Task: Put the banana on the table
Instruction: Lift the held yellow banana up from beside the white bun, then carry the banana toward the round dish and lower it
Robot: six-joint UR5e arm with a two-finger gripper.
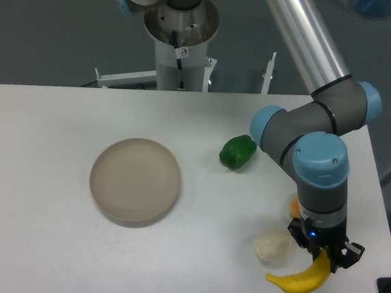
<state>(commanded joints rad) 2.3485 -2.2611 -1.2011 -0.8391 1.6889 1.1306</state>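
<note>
Yellow banana [298, 279] sits at the near right corner of the white worktop [50, 243], and our hand [323, 257] is clamped on its upper right end, pointing down at a tilt. We can't tell whether the banana's lower tip touches the surface. Whitish lumpy ball [272, 248] is just left of the hand, orange fruit [295, 208] mostly hidden behind the arm, green pepper [237, 152] further back, tan plate [135, 180] well to the left.

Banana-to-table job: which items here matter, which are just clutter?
Job: banana, gripper at its upper end, white table.
Clutter: tan plate, green pepper, whitish lumpy ball, orange fruit mostly hidden behind the arm.
</note>
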